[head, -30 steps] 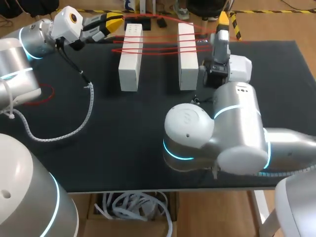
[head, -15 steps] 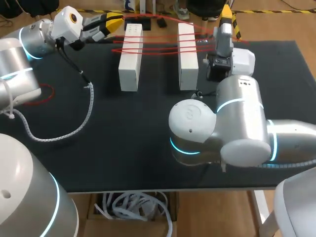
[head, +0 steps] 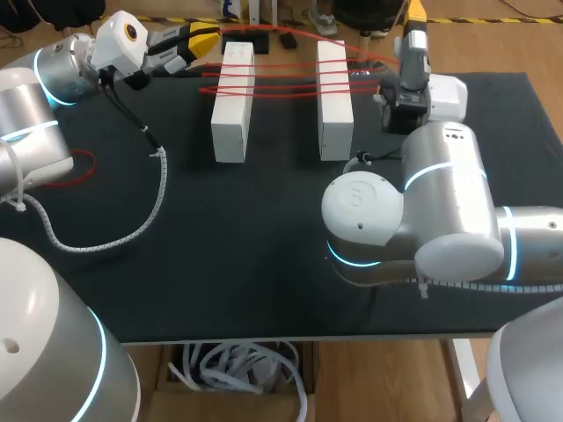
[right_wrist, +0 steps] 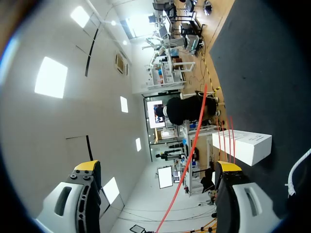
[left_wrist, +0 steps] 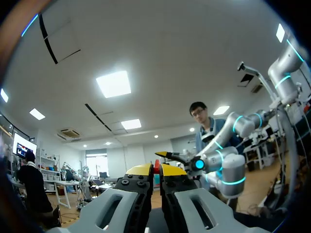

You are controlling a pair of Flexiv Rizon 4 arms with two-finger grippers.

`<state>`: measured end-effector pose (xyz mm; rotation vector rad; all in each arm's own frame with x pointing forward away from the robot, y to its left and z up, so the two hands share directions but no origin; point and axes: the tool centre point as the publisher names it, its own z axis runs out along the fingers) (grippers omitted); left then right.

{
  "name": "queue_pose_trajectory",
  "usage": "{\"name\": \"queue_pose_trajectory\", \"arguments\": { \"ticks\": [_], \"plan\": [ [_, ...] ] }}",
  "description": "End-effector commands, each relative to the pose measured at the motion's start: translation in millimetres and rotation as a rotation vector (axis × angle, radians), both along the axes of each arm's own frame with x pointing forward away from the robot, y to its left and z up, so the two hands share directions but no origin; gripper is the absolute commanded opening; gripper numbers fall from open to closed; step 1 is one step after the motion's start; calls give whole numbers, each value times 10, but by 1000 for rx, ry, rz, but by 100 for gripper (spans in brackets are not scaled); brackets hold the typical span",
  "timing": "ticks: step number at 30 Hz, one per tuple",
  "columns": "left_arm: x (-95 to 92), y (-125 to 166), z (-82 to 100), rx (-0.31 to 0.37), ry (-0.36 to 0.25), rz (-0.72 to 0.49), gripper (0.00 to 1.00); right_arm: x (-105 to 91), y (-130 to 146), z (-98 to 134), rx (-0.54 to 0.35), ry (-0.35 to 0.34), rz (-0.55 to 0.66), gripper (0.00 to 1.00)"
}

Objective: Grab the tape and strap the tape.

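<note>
Beside two white blocks (head: 232, 101) crossed by red tape (head: 281, 88), left pincer (left_wrist: 156, 167) seemingly pinches it; right pincer (right_wrist: 158, 166) gapes wide.

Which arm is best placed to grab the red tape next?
Probably right: the right gripper is open with the red tape between its fingers; the left gripper is shut on it.

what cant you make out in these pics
- Head view: the right gripper tips are cut off by the top edge.
- Head view: the right arm hides where the red tape runs past the white blocks.
- Left wrist view: the left gripper covers the tape except a red sliver; blocks and most of the table are out of view.
- Head view: the left arm hides part of a red loop.
</note>
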<state>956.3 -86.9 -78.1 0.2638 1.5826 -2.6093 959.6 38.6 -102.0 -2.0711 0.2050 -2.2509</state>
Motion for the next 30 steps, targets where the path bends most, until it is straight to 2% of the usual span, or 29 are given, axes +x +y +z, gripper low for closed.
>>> {"name": "queue_pose_trajectory", "arguments": {
  "ticks": [1,12,13,14,15,16,18,30],
  "plan": [
    [9,1,-10,-2,-2,-3,0,1,-29,23,0,5,-1,100],
    [9,1,-10,-2,-2,-3,0,40,-21,64,23,-8,-25,100],
    [9,1,-10,-2,-2,-3,0,34,-11,66,26,-9,-24,76],
    [9,1,-10,-2,-2,-3,0,30,-4,67,28,-9,-24,65],
    [9,1,-10,-2,-2,-3,0,26,4,65,30,-10,-24,60],
    [9,1,-10,-2,-2,-3,0,21,12,61,30,-9,-24,49],
    [9,1,-10,-2,-2,-3,0,9,27,55,34,-7,-25,45],
    [9,1,-10,-2,-2,-3,0,-66,68,46,61,3,-28,44]
  ]
}}
